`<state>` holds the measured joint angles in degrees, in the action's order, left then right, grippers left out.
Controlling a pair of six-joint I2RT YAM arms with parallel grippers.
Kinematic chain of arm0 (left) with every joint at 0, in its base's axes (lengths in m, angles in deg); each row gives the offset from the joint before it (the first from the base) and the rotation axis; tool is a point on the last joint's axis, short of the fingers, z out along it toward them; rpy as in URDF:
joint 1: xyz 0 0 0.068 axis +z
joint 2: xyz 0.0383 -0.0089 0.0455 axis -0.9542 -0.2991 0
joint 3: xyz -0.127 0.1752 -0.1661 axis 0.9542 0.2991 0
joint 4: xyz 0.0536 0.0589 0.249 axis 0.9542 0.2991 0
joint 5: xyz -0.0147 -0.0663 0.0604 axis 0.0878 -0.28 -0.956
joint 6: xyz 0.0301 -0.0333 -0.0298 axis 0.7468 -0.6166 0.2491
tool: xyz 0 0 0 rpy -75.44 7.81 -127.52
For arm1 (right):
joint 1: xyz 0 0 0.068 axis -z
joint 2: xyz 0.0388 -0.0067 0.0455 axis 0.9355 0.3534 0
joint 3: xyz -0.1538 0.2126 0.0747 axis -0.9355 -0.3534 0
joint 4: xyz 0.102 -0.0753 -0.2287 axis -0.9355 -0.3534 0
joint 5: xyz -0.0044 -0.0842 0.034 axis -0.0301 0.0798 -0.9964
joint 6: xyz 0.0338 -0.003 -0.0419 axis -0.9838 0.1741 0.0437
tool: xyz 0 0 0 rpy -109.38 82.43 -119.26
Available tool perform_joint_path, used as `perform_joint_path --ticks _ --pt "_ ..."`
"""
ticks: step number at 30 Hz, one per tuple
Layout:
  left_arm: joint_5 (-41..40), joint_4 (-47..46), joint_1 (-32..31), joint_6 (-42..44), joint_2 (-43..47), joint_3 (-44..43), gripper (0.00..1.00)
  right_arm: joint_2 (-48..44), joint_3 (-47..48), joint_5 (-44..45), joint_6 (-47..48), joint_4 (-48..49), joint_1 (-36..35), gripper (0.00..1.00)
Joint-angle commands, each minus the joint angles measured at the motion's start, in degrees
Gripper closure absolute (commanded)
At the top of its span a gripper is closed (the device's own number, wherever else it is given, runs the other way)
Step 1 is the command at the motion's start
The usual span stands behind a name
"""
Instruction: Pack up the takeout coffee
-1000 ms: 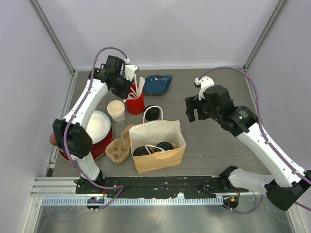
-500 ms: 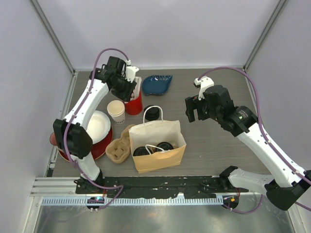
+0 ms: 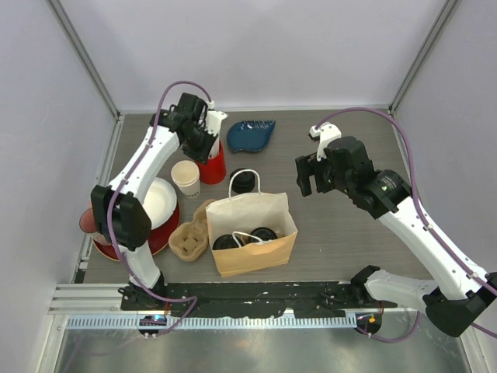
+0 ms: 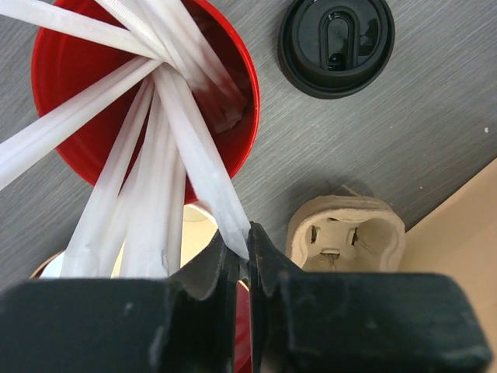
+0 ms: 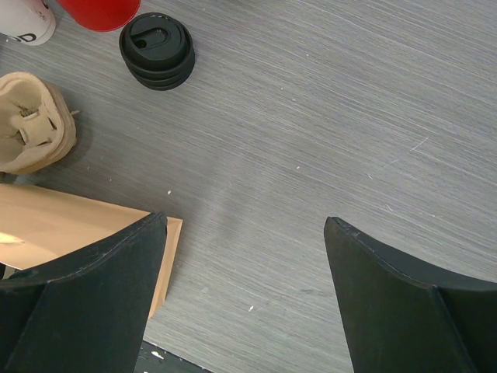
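Over at the left gripper (image 4: 247, 249), a shift within the past second: slightly down and toward the front, still at the left rim of the red cup (image 3: 217, 165). Now nearly closed, pinching the tip of one white stick (image 4: 203, 167) from the bundle in that cup. No change at the right gripper (image 5: 242, 225): spread wide, holding nothing, hanging above bare table (image 5: 349, 116) just right of the paper bag (image 3: 256, 210). Inside the bag, two black-lidded takeout coffee cups (image 3: 227, 242) side by side; behind it, a further black lid (image 3: 245, 181) on the table, near the red cup.
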<state>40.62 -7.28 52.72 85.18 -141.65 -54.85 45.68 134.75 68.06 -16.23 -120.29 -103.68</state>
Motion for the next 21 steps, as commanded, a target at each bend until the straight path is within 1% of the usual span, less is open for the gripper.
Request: perform_joint_path --ticks 1,2,11,16,21 --pt "-2.4 -0.2 -0.3 0.1 1.9 -1.2 0.94 -0.7 0.2 -0.2 0.5 0.5 0.3 0.12" --pt "-2.9 -0.2 -0.4 0.1 2.4 -1.5 1.00 -0.7 0.2 -0.1 0.5 0.6 0.2 0.12" --pt "-7.6 -0.4 -0.7 1.0 7.7 -3.0 1.00 -0.6 1.2 -0.3 0.4 0.1 0.2 0.12" --pt "-7.0 2.2 -1.2 2.0 12.9 -3.3 1.00 -0.8 3.6 -1.2 1.5 -1.2 0.2 0.12" --pt "-6.1 4.9 -1.3 2.8 17.0 -5.1 1.00 -1.0 8.7 -5.8 3.9 -1.2 0.2 0.12"
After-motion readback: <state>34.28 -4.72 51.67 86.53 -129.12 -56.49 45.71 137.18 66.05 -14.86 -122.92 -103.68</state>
